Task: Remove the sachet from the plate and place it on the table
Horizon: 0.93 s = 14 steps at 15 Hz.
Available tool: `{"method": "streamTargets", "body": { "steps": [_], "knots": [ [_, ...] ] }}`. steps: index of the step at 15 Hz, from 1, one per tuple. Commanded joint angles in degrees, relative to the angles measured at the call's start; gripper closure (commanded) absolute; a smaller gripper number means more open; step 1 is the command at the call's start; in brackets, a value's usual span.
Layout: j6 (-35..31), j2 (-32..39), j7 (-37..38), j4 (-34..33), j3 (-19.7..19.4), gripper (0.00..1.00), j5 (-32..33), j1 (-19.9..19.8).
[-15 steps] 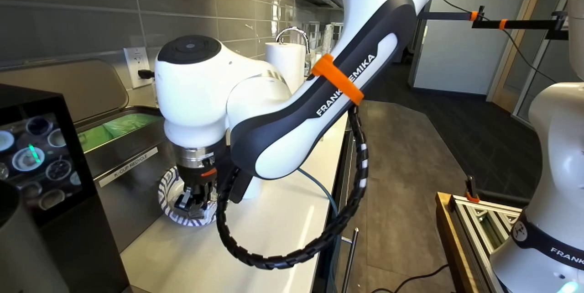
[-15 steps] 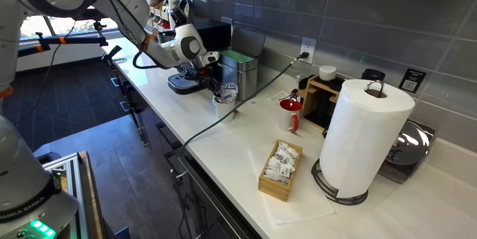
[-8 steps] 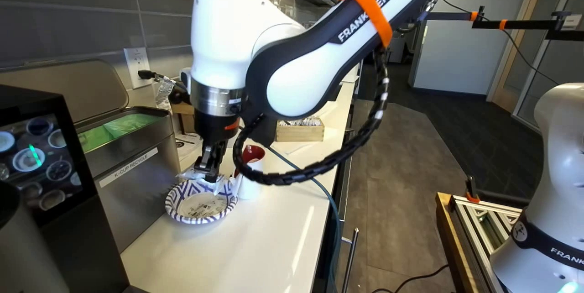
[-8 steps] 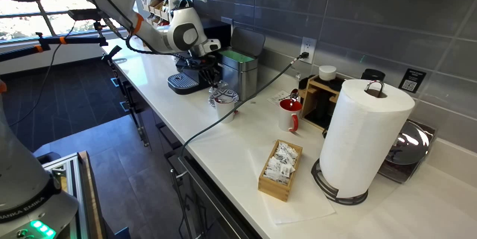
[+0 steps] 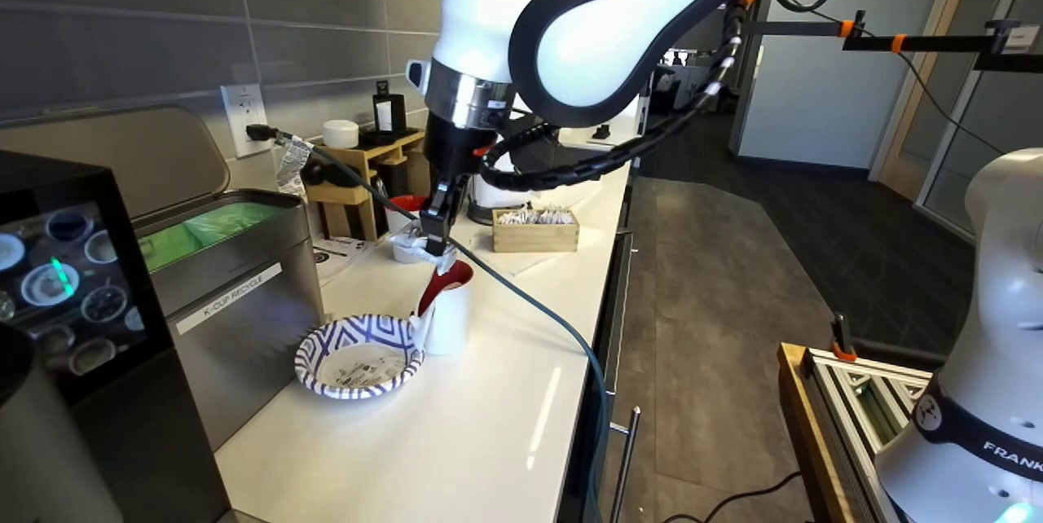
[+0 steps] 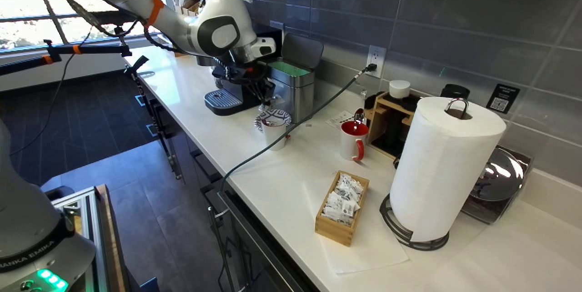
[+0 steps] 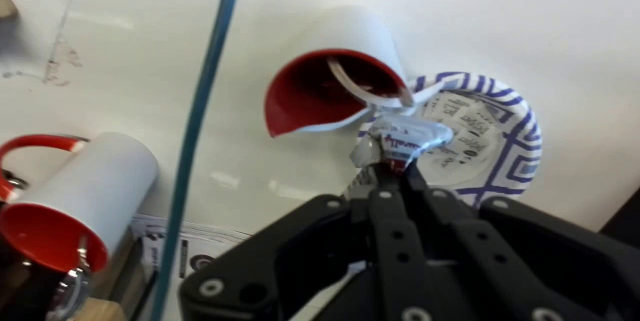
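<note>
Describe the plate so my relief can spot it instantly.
On the long off-white table, look for the open grey bin. Beside it, next to a white cup with a red inside, sits the plate. Unlike both, it is wide and shallow, its rim patterned blue and white.

Plate on table, between bin and mug; sachet between jaws.

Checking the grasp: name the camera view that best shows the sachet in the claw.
The wrist view: the sachet shows large, red lettering visible, pinched in the claw. In both exterior views it is only a small pale shape at the claw's tips, with no readable lettering.
</note>
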State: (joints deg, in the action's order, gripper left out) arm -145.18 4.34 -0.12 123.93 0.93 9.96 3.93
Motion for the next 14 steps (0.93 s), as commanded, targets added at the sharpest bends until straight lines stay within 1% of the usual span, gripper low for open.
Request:
{"method": "streamTargets", "body": {
  "steps": [1,3,5,7,9,10,12,14],
  "knots": [
    [-1.44,-3.01,10.1,4.44,-3.17,0.98,7.15,-2.66],
    [-1.89,-1.84,17.21,4.22,-5.15,0.98,14.14,-4.19],
    [-0.93,0.34,23.78,3.07,-7.21,0.98,19.55,-5.84],
    [0.41,2.94,29.06,1.29,-9.4,0.98,23.03,-7.14],
    [1.76,6.17,32.81,-0.91,-11.37,0.98,24.29,-7.79],
    [1.91,7.61,32.26,-1.71,-12.01,0.98,23.36,-8.07],
    [0.09,10.46,29.36,-3.15,-12.71,0.98,20.79,-8.56],
    [-3.74,11.94,24.5,-3.21,-11.82,0.98,16.47,-9.16]
  ]
}}
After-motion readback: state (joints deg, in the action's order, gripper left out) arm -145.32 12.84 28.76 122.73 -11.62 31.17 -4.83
